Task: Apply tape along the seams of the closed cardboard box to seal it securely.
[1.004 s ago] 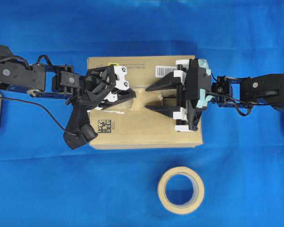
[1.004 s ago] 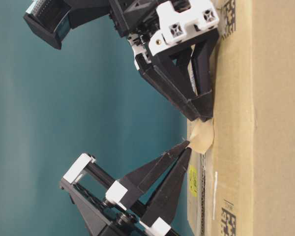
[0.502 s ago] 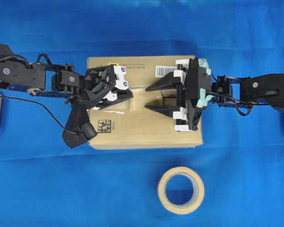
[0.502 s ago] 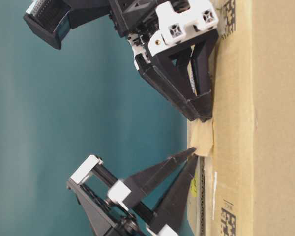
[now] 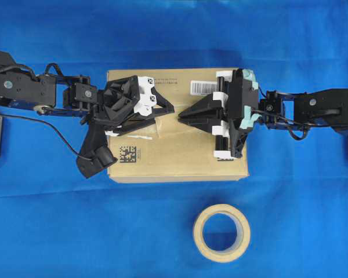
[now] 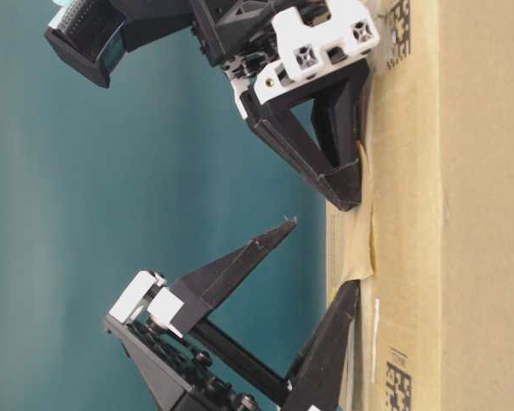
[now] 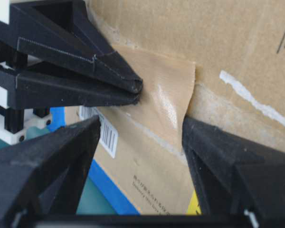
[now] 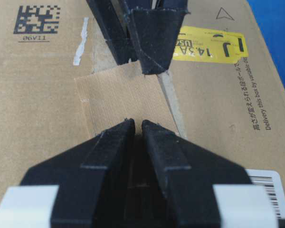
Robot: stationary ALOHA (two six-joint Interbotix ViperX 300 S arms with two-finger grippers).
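The cardboard box (image 5: 180, 156) lies on the blue table. A short piece of tan tape (image 8: 116, 92) lies over the seam (image 8: 172, 105) at mid-box, and also shows in the left wrist view (image 7: 168, 102) and the table-level view (image 6: 355, 244). My right gripper (image 8: 137, 123) is shut, tips resting on the tape's near end (image 5: 181, 114). My left gripper (image 7: 141, 126) is wide open at the other end (image 5: 167, 110). One of its fingers (image 6: 347, 300) touches the box by the tape's edge; the other is raised.
A round tan tape roll (image 5: 221, 233) lies on the table in front of the box. A yellow sticker (image 8: 209, 45), a white barcode label (image 5: 202, 87) and a black square code (image 5: 126, 153) are on the box top.
My left gripper has opened wide and let go of the tape's end. My right gripper has shut and its tips now sit on the tape. The tape lies flatter on the box.
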